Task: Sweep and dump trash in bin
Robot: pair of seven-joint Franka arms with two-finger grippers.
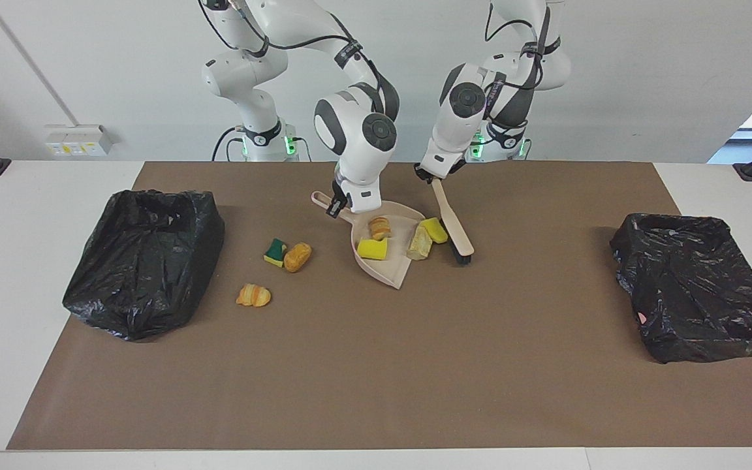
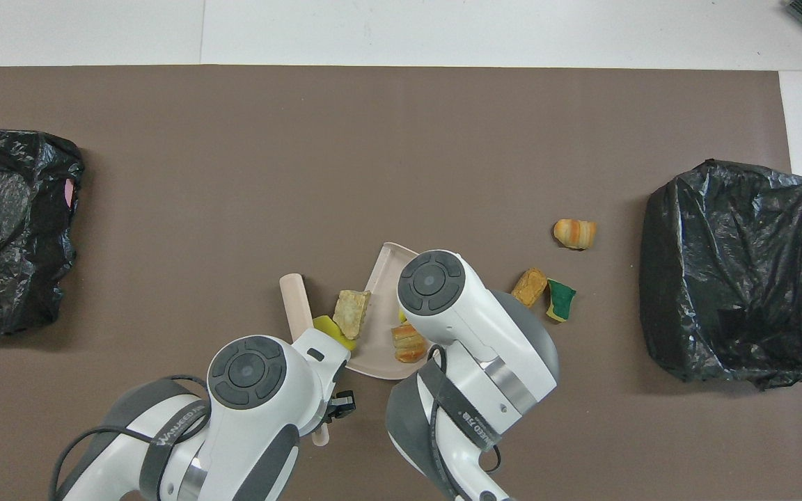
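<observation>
Left gripper [image 1: 436, 175]: upper centre of the facing view, fingers pinched tight on the brush handle's top end.
Brush [image 1: 452, 222]: slants down from that grip; black bristles on the mat beside the dustpan's mouth.
Right gripper [image 1: 339, 202]: just beside it in the frame, fingers clamped on the dustpan handle.
Dustpan [image 1: 392, 277]: beige, centre frame, resting on the brown mat [image 1: 376, 378].
Trash in pan: bread piece [image 1: 380, 228], yellow sponge chunk [image 1: 373, 249].
Trash at pan edge: pale crusty lump [image 1: 420, 243], yellow sponge [image 1: 435, 230], against the brush.
Trash loose: green-and-yellow sponge [image 1: 275, 252] touching a brown bread piece [image 1: 297, 256]; croissant [image 1: 254, 295] lower down.
Bins: black-bagged bin [image 1: 144, 261] mid-left of the frame, another bin [image 1: 699, 287] mid-right.
</observation>
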